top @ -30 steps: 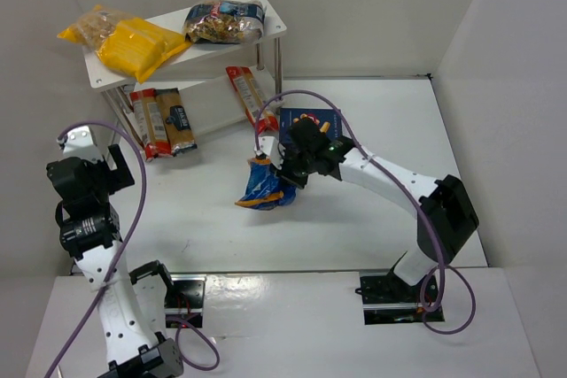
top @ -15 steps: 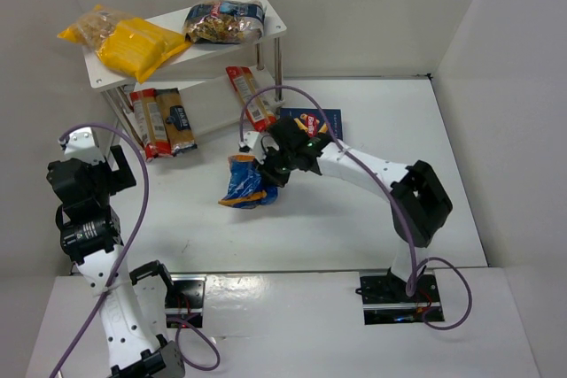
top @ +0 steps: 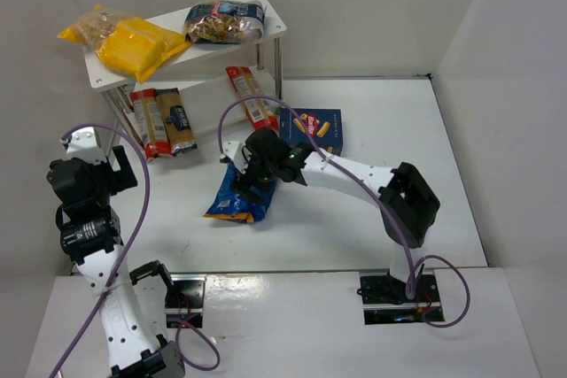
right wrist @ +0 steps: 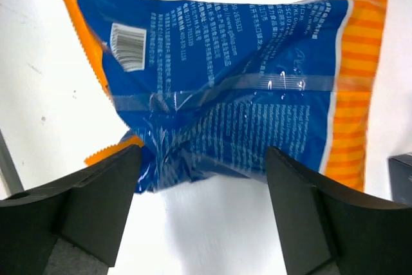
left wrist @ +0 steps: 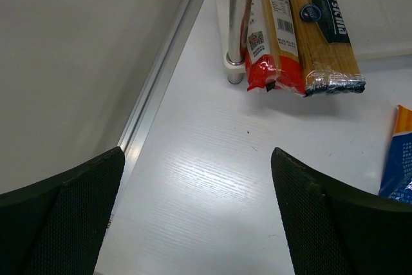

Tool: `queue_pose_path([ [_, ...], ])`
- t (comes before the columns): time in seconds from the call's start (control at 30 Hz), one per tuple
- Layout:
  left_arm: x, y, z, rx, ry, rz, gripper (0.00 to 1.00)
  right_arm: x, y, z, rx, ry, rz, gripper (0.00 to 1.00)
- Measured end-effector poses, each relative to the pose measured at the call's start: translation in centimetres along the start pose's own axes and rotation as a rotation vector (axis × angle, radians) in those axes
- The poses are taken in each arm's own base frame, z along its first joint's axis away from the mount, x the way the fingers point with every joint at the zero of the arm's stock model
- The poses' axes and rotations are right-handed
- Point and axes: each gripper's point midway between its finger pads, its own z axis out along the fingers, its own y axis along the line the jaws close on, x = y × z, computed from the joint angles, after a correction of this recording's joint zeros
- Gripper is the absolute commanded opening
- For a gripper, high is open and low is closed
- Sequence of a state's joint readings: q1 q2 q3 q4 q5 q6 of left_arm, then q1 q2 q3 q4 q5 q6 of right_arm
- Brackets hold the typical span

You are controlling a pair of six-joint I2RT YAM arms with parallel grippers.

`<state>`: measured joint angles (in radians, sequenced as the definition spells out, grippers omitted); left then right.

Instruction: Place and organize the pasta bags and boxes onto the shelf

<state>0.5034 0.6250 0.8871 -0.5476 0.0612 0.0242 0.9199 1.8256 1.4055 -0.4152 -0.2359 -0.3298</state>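
Crinkly blue bag (top: 229,204) lay flat on the white table (top: 354,210) in the overhead view. Its long axis ran diagonally, from an orange end at lower left up toward the right gripper (top: 248,176), which hung over its upper end. It sat in front of the shelf (top: 268,11), apart from it, and left of the flat dark-blue box (top: 310,128). The shelf's top board carried a yellow pack (top: 137,46), a clear bag (top: 84,26) and a dark glossy bag (top: 223,21).

From the left wrist, the left gripper (left wrist: 197,159) stood wide apart over bare table, clamped on nothing. Only a blue-and-orange corner of the bag showed at the right edge. This view alone showed a chrome shelf post (left wrist: 235,24) up close. A red-edged pack (left wrist: 273,37) and a clear-wrapped spaghetti pack (left wrist: 325,30) lay side by side just beside it.

From the right wrist, the bag stretched left to right across the frame. It had a striped orange band at the right, a serrated orange edge at the left, a barcode, fine print and shiny creases. The right fingers were spread apart above it, gripping nothing.
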Motion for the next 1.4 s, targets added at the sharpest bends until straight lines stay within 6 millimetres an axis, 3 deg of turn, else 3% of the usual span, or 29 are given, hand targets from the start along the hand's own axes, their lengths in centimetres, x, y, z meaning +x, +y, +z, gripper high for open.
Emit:
queue_pose_path([
  [0.1,0.0,-0.2,0.0,0.011,-0.001,0.0,1.0,-0.6,0.1,-1.5,0.002,-0.019,-0.036,0.95],
  [0.23,0.0,-0.5,0.0,0.027,-0.002,0.004,1.0,-1.4,0.1,-5.2,0.041,-0.074,-0.099,0.95],
  [0.4,0.7,-2.4,0.3,0.15,0.027,0.051,1.0,-2.2,-2.0,-9.3,0.085,-0.142,-0.095,0.95],
  [0.57,2.4,-7.5,0.6,0.432,0.136,0.128,1.0,1.6,-6.1,-13.1,0.188,-0.125,0.007,0.95],
  [0.67,2.1,-11.3,0.0,0.637,0.196,0.181,1.0,2.9,-5.6,-14.5,0.201,-0.121,0.025,0.95],
  [0.73,1.2,-14.4,-0.5,0.777,0.192,0.224,1.0,3.0,-4.9,-15.5,0.202,-0.137,0.031,0.95],
  [0.8,1.5,-16.9,-1.0,0.886,0.209,0.258,1.0,2.7,-4.6,-16.2,0.202,-0.157,0.037,0.95],
  [0.93,4.5,-21.2,-0.8,1.037,0.313,0.291,1.0,2.1,-4.1,-16.8,0.196,-0.19,0.046,0.95],
  [1.07,10.1,-24.4,0.7,1.095,0.52,0.278,1.0,2.3,-4.3,-16.6,0.196,-0.184,0.054,0.95],
  [1.23,15.6,-26.0,3.2,1.064,0.747,0.204,0.97,3.2,-5.2,-15.8,0.182,-0.162,0.09,0.96],
  [1.4,18.3,-26.4,4.4,1.037,0.842,0.155,0.96,4.3,-6.2,-15.3,0.172,-0.144,0.129,0.96],
])
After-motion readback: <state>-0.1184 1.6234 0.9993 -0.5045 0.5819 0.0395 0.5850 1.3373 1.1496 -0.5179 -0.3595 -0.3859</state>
